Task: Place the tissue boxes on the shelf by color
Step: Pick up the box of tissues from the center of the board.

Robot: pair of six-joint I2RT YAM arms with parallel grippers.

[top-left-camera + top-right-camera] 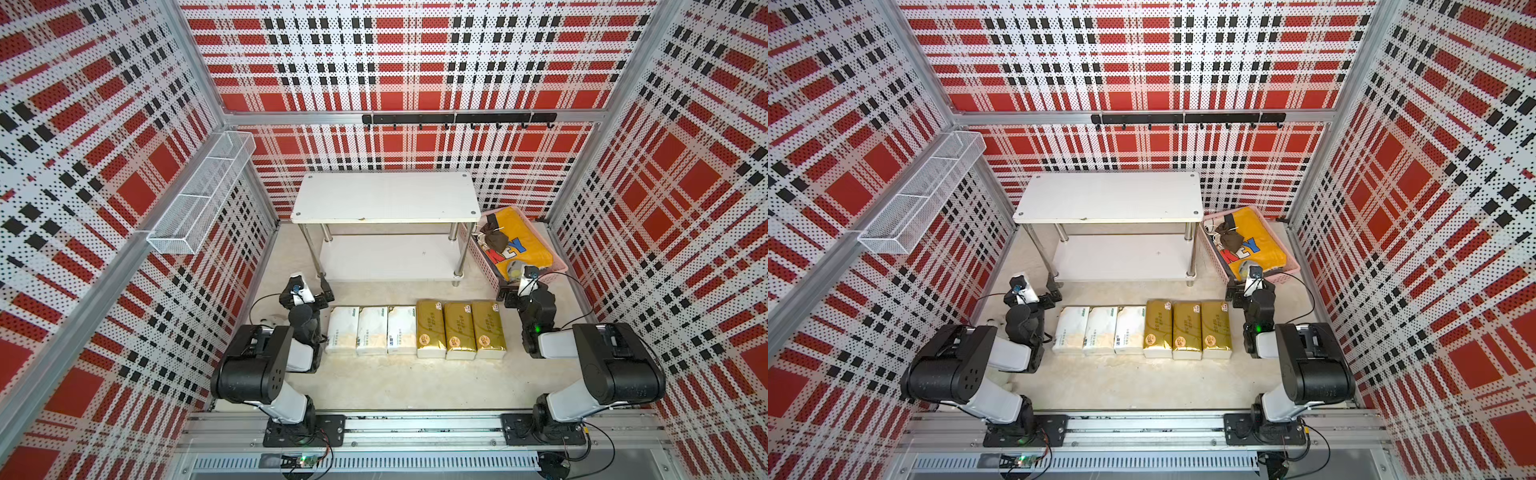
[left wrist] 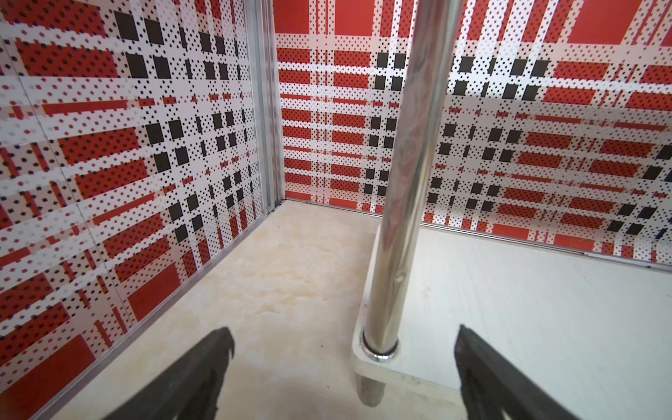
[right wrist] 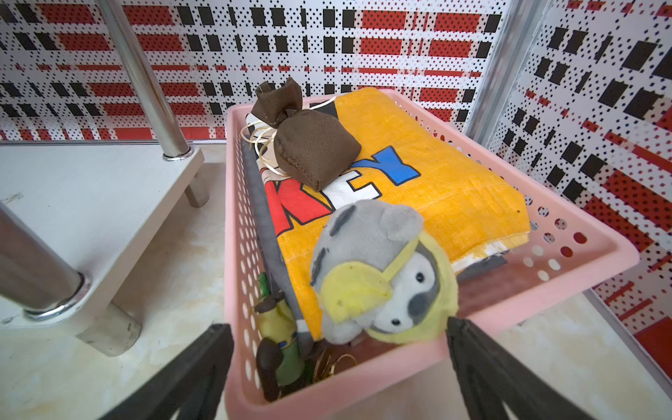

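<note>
1. Tissue packs, six in all, lie in one row on the floor in front of the shelf point(image 1: 386, 197), side by side and touching. Three white tissue packs point(image 1: 372, 330) are toward the left arm and three gold tissue packs point(image 1: 459, 330) toward the right arm.
2. The shelf stands against the back wall, two white boards on chrome legs.
3. Left gripper point(image 2: 343, 329) has its jaws spread wide and holds nothing. It is near the shelf's front left leg point(image 2: 400, 218).
4. Right gripper point(image 3: 336, 323) is also spread wide and empty, at the near end of the pink basket point(image 3: 363, 382) beside the shelf.
5. The pink basket holds a folded orange cloth point(image 3: 436, 182), a brown pouch point(image 3: 312, 149) and a grey penguin plush point(image 3: 382, 283).
</note>
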